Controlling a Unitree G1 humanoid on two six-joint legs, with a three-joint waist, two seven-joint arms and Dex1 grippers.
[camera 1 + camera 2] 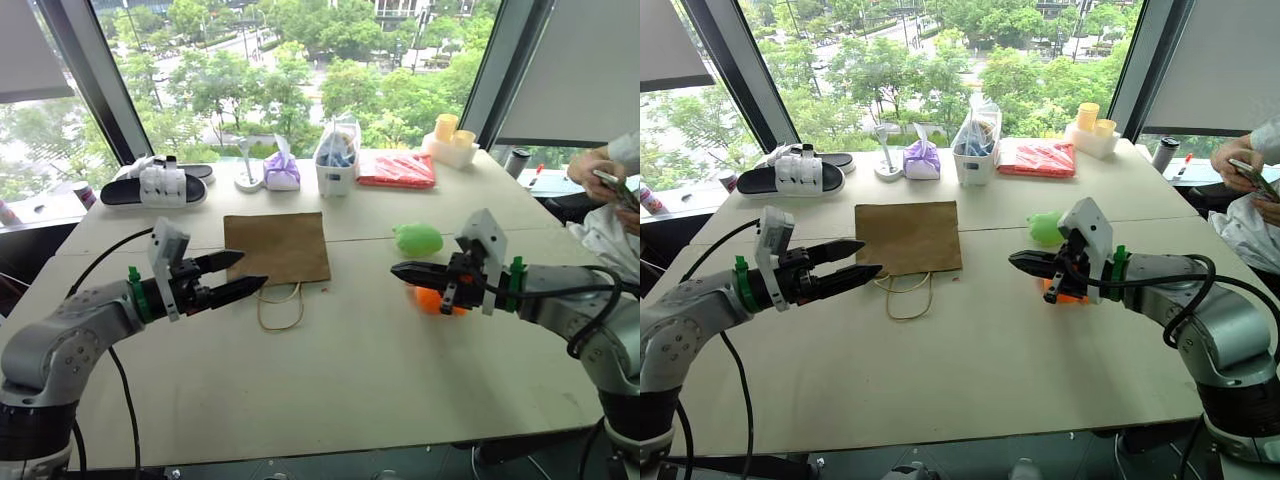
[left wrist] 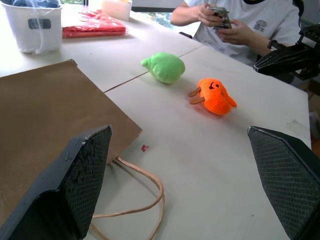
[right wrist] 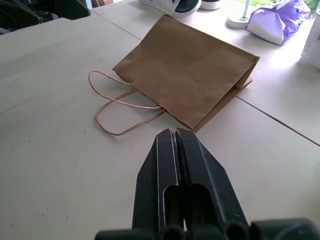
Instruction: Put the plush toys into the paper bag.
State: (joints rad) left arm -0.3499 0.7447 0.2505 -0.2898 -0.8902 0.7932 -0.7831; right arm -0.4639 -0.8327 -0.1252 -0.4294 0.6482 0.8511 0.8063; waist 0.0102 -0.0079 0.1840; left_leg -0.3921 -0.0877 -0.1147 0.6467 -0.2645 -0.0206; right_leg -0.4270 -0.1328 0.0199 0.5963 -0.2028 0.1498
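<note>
- Claws hover over the pale surface (image 1: 350, 380): left claw (image 1: 240, 273) spread wide, right claw (image 1: 398, 270) pressed together, both empty.
- Paper bag (image 1: 276, 247) lies flat between them, handles nearest.
- Orange plush toy (image 2: 214, 96) sits beneath the right claw, green plush toy (image 1: 418, 239) just beyond.
- No readable writing.

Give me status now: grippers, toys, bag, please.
Left gripper open, empty; right gripper shut, empty. Green toy and orange toy on table, untouched. Bag lying flat, mouth closed. Nothing between them.

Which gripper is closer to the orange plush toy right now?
Right. The right gripper hangs just above the orange plush toy, jaws shut. The left gripper sits across the table by the paper bag handles.
</note>
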